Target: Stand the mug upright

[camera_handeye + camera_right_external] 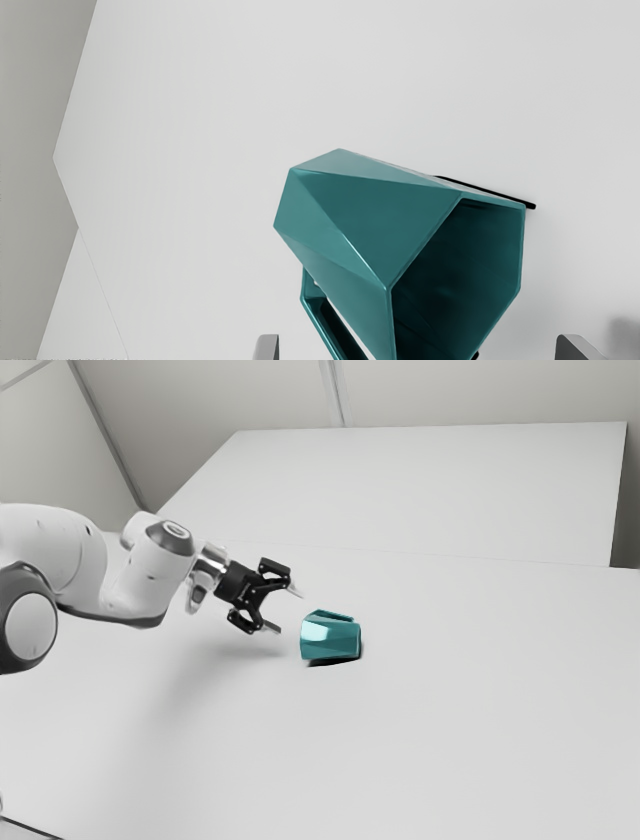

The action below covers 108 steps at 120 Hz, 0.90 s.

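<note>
Pale tabletop (pixel 450 750) beneath sideways teal mug (pixel 380 215)

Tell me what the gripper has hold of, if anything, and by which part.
Nothing is held: the gripper is open, and the teal mug lies on its side just beyond the fingertips.

The white table (pixel 450 750) is crossed by a thin seam (pixel 480 560), beyond which a white far section (pixel 420 490) ends in a straight edge before the pale grey wall (pixel 480 390), where a narrow upright strip (pixel 335 390) and, toward the exterior view's left, a darker slanting strip (pixel 105 440) are visible.
</note>
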{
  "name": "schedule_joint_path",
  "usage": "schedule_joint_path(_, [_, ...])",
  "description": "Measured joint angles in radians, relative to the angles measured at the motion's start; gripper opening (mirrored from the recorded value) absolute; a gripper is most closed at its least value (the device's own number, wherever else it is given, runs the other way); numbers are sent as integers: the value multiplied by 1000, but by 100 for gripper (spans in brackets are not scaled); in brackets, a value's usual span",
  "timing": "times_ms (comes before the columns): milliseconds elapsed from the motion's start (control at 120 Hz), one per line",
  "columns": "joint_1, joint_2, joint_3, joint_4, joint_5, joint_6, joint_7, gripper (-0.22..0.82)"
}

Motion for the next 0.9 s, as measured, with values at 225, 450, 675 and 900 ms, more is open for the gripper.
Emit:
schedule_joint_path(225, [-7,38,-47,1,-91,51,0,60])
schedule_joint_path(450, [-26,61,-70,1,-136,90,0,57])
schedule_joint_path(675, [-27,56,-71,10,-102,109,0,5])
schedule_joint_path(900, [-36,53,-71,31,-86,116,1,-15])
